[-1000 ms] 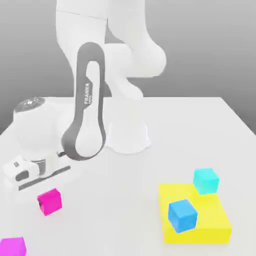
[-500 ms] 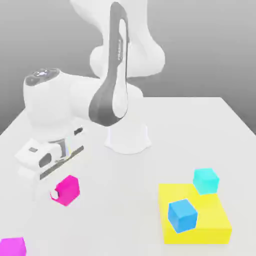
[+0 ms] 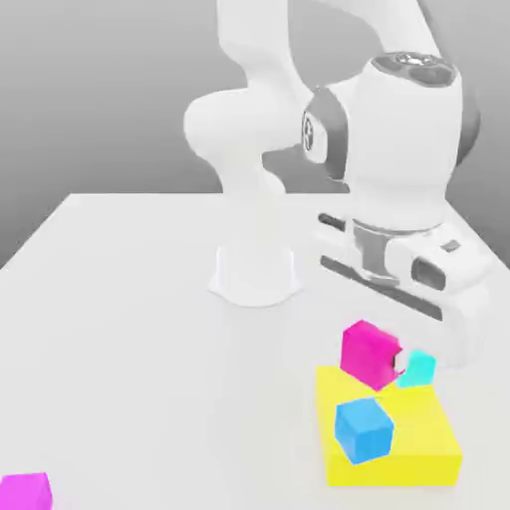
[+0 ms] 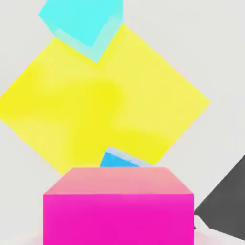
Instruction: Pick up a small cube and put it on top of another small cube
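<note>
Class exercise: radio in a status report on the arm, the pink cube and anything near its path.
Gripper shut on magenta cube, carried above yellow block. Cyan cube close beside; blue cube sits on the block.

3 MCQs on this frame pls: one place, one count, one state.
1. Where does the blue cube sit?
A. on the yellow block
B. on the bare table
C. on the cyan cube

2. How many magenta-pink cubes are in the exterior view?
A. one
B. two
C. three

3. What state is the gripper in?
A. open, holding nothing
B. shut on a magenta-pink cube
C. shut on the cyan cube

Key:
1 A: the blue cube rests on the yellow block.
2 B: the small cube at the gripper, plus a second magenta cube at the table's near corner, on the exterior view's left.
3 B: the small cube hangs off the table at the fingers; the cyan cube stands free beside it.
</note>
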Robot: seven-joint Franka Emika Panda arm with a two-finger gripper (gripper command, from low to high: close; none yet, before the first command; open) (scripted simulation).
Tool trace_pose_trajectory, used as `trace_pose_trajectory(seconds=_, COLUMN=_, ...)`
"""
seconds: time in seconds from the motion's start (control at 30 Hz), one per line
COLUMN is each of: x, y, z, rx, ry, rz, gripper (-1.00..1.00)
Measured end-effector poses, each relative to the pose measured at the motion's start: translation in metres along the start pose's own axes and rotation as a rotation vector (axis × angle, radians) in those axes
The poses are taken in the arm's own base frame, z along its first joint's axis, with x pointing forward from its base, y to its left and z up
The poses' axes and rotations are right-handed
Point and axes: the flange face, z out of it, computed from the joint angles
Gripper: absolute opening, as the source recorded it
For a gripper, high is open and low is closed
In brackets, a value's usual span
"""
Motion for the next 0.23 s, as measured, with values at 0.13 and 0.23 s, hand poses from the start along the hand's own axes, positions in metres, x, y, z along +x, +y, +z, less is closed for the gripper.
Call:
trace_pose_trajectory(seconds=0.13, x=-0.003, y=0.000, z=0.036, rx=0.000, ry=-0.003, rz=0.003, gripper=1.00)
trace_pose_trajectory(seconds=0.23, x=-0.003, y=0.000, z=0.036, rx=0.000, ry=-0.003, rz=0.003, gripper=1.00)
